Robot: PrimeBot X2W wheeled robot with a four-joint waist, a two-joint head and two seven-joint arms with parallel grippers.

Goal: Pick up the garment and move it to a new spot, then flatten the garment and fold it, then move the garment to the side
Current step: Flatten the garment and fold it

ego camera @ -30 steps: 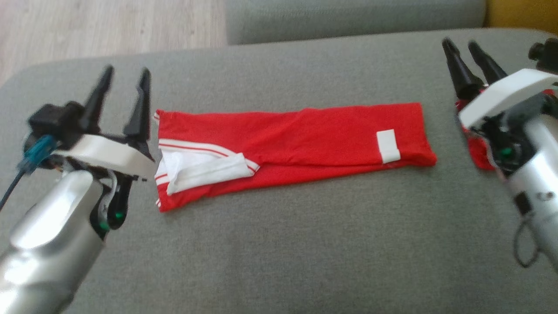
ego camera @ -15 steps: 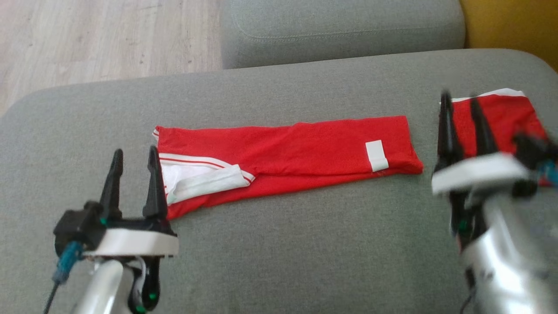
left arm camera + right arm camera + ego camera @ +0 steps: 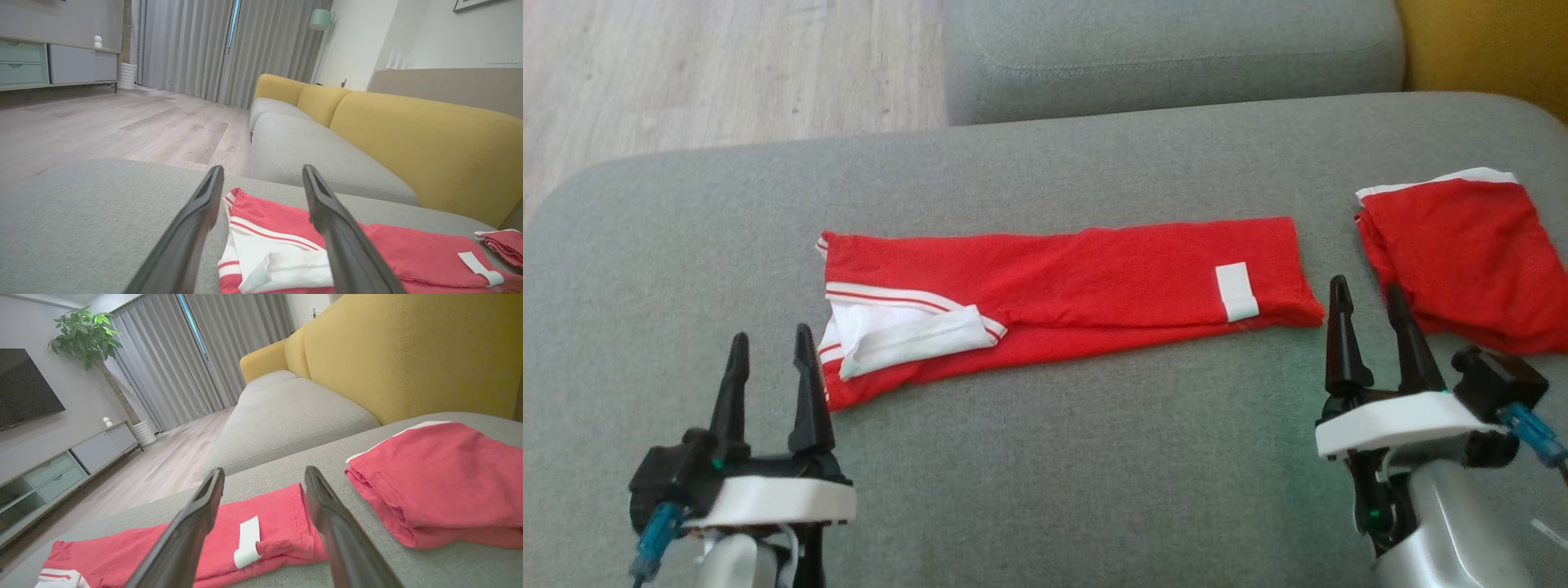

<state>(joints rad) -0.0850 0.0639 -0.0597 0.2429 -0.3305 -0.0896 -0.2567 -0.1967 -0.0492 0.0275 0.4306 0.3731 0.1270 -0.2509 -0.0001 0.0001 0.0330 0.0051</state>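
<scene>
Garment [image 3: 1094, 269], red with white trim, lies as a long strip across the middle of the grey sofa cushion [image 3: 1045, 457]. Toward the cushion's front-left corner the left tool [image 3: 770, 335] hovers spread and empty, just off the strip's left end. The right tool [image 3: 1365, 286], also spread and empty, hovers by its right end. Another folded red piece [image 3: 1462, 253] lies at the right edge. Lengthwise folding looks done; crosswise folds and moving aside remain.
</scene>
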